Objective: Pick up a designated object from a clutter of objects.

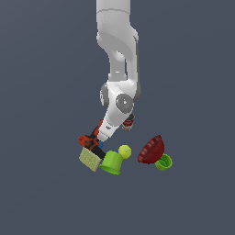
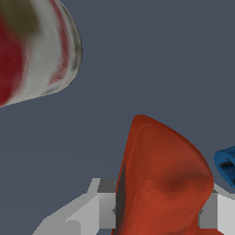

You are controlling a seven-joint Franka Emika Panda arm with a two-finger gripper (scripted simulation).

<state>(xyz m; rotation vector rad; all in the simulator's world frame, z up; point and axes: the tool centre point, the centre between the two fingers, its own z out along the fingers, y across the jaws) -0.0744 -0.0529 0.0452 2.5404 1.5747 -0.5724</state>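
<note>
One step: grasp, gripper (image 2: 158,215) astride the drill (image 2: 160,179)
Pincer: fingers flank the body, closure can't tell
Next: squeeze, lift clear of sponge (image 1: 90,159)

Background (image 1: 36,55): uniform dark slate-blue, flat and matte across both views. No seam separates floor from wall. Lighting even and diffuse; cast shadows cannot be made out.

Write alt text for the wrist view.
A red-orange power drill body fills the lower part of the frame, sitting between the pale grey gripper fingers. A blurred red-and-white can and a small blue piece sit at the edges, over a dark grey ground.
</note>
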